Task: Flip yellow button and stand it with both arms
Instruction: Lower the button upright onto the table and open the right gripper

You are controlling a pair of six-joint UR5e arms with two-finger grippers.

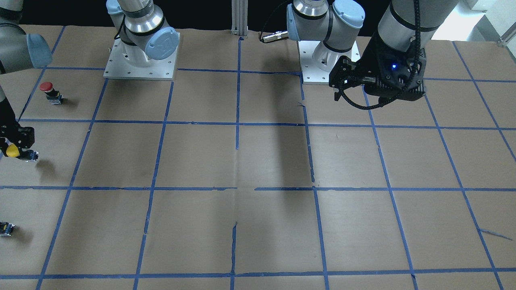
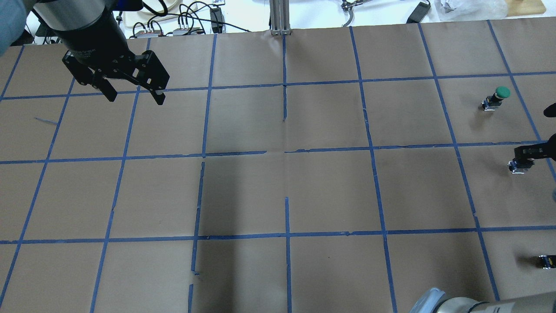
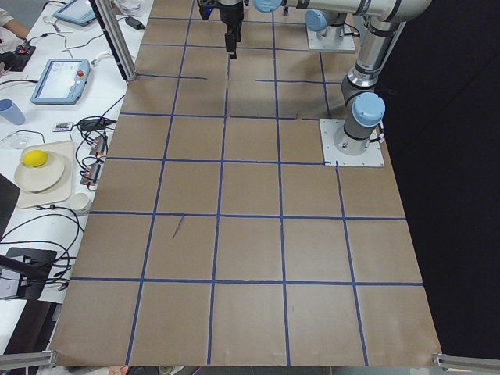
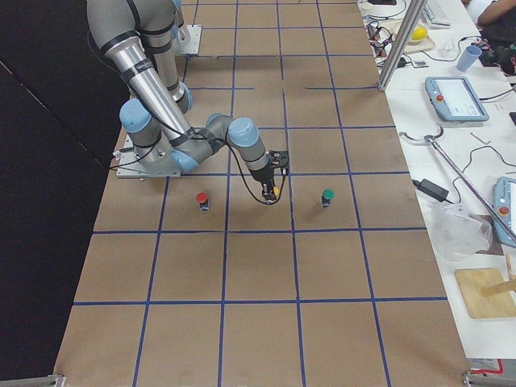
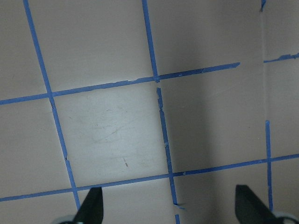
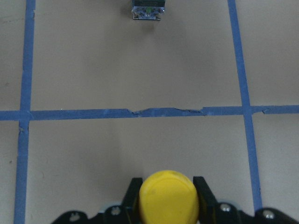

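Grip check, right wrist view: the right gripper is clamping the yellow button by its cap at bottom centre, probably so the body stays free for the other arm. The cap is facing the lens, so I am judging the long axis to be running away from the camera.

Front-facing view: at the left edge, the cap is pointing frame-left and the body lower right, with the axis tilted. I cannot tell whether it is touching the paper.

Overhead view: the left gripper is hanging at upper left, fingers apart and empty, well apart from the button.
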